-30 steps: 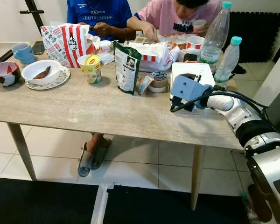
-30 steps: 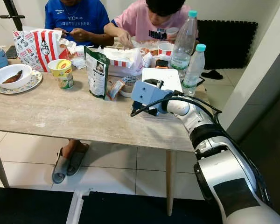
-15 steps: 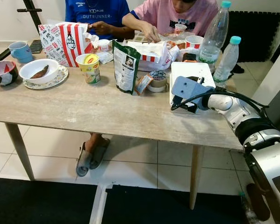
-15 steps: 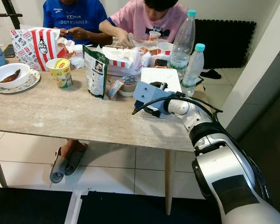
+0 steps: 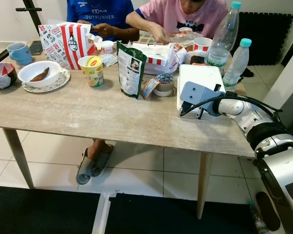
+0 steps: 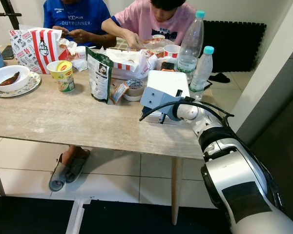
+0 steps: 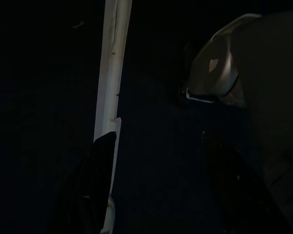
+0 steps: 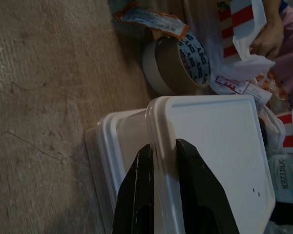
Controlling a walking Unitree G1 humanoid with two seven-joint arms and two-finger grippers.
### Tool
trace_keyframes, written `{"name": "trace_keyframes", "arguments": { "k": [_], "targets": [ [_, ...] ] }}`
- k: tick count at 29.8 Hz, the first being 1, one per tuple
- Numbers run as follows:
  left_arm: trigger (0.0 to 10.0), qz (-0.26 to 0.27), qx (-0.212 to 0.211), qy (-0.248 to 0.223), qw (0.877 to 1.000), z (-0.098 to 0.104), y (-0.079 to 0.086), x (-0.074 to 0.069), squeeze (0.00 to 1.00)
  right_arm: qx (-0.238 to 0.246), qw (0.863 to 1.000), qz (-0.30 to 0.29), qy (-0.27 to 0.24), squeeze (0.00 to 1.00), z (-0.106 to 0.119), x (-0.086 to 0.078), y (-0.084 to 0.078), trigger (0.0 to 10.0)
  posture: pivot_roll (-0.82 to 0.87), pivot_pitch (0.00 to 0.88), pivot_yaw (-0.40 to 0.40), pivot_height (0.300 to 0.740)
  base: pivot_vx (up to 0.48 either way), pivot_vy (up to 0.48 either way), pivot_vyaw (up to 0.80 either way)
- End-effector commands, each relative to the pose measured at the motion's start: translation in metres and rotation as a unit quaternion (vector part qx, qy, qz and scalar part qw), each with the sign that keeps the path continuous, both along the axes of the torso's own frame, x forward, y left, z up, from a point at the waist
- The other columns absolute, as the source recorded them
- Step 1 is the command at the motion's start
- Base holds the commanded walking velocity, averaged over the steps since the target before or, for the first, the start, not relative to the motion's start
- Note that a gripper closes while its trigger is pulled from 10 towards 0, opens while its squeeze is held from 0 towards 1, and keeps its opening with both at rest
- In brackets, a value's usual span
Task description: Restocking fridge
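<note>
Right claw (image 8: 162, 151) on white container lid (image 8: 219, 151)

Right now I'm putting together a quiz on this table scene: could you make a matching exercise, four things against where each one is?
Things:
1. white container lid
2. tape roll
3. yellow cup
4. tall bottle

Places:
A. behind the white container, at the table's far right
B. pinched at its edge by the right gripper
C. left of the dark green pouch
D. between the pouch and the container

Pairs: 1-B, 2-D, 3-C, 4-A
</note>
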State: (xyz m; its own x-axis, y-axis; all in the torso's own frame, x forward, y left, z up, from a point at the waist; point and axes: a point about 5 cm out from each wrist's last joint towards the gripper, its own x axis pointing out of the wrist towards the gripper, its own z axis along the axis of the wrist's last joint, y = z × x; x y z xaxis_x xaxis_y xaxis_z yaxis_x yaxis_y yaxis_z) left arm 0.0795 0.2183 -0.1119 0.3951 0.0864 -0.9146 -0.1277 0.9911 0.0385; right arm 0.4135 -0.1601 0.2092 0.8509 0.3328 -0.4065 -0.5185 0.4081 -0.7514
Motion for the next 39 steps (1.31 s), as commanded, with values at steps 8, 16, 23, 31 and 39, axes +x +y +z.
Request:
{"name": "trace_keyframes", "arguments": {
  "k": [8, 16, 23, 31, 39],
  "targets": [
    [10.0, 0.004, -0.005, 0.008, 1.000, -0.002, -0.004, -0.005, 0.00, 0.024, 1.000, 0.011, -0.005, 0.00, 0.006, 0.000, 0.000, 0.0, 0.06, 0.098, -0.057, 0.740, 0.000, 0.000, 0.00],
    [10.0, 0.092, 0.016, -0.048, 0.994, 0.009, 0.024, 0.012, 0.00, 0.162, 0.976, 0.058, -0.133, 0.00, 0.076, 0.001, -0.003, 0.0, 0.06, 0.089, -0.047, 0.740, 0.000, 0.000, 0.00],
    [10.0, 0.188, 0.023, -0.164, 0.968, 0.036, 0.069, 0.047, 0.00, 0.215, 0.949, 0.102, -0.207, 0.00, 0.118, -0.010, -0.017, 0.0, 0.06, 0.089, -0.047, 0.740, 0.000, 0.000, 0.00],
    [10.0, 0.232, -0.072, -0.336, 0.910, 0.078, 0.103, 0.094, 0.00, 0.328, 0.896, 0.213, -0.211, 0.00, 0.146, -0.032, -0.024, 0.9, 0.04, 0.080, -0.031, 0.740, 0.000, 0.000, 0.00],
    [10.0, 0.233, -0.170, -0.499, 0.817, 0.126, 0.140, 0.112, 0.00, 0.416, 0.818, 0.367, -0.151, 0.00, 0.156, -0.066, -0.028, 10.0, 0.04, 0.078, -0.026, 0.740, 0.000, 0.000, 0.00]
  ]
}}
